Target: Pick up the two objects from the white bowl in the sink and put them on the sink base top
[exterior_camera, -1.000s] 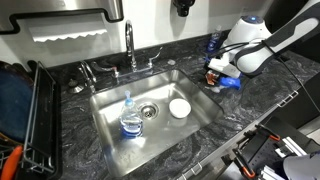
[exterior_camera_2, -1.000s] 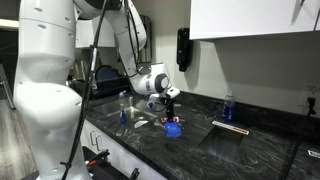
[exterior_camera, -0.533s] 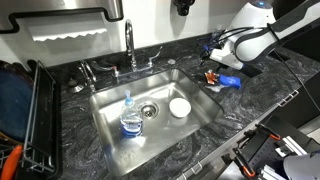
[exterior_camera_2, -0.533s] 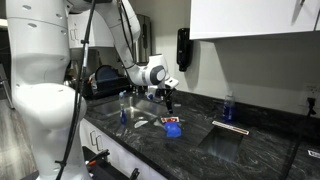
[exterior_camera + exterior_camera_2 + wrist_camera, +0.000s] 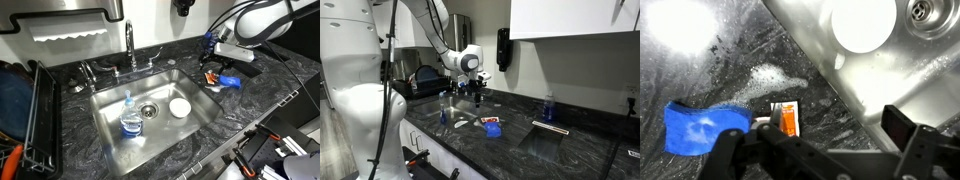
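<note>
The two objects (image 5: 211,76) lie as small orange-red pieces on the sink base top (image 5: 255,100), just right of the sink (image 5: 110,110), beside a blue item (image 5: 231,83). In the wrist view one orange piece (image 5: 787,119) shows on the dark stone (image 5: 700,70); the second I cannot tell apart. The white bowl (image 5: 180,107) sits in the basin and looks empty; it also shows in the wrist view (image 5: 865,20). My gripper (image 5: 214,57) hangs open and empty above the pieces, also seen in the wrist view (image 5: 820,145) and in an exterior view (image 5: 480,93).
A clear blue-topped bottle (image 5: 130,121) stands in the sink left of the drain (image 5: 149,111). The chrome faucet (image 5: 130,45) is behind the basin. A black wire dish rack (image 5: 35,115) fills the left. The blue item (image 5: 705,128) lies right of the orange piece.
My gripper has risen from just above the countertop pieces and pulled back, open. The pieces and blue item stay on the stone; bowl and bottle have not moved.
</note>
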Robot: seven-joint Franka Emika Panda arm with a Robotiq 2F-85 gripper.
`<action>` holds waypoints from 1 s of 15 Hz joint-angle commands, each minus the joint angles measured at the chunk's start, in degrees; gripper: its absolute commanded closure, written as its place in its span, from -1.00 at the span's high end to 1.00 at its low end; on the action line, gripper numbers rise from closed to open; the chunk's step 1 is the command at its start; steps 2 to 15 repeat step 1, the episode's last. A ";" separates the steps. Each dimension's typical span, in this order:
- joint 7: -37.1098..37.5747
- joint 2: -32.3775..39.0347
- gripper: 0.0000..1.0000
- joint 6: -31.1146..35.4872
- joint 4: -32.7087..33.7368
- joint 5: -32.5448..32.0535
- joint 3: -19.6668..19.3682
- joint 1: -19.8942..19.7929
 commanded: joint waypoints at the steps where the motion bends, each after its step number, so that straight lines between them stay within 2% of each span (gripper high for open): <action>1: 2.20 -3.76 1.00 -8.53 0.92 -4.41 2.70 0.32; 15: 2.20 -3.76 1.00 -8.53 0.92 -4.41 2.70 0.32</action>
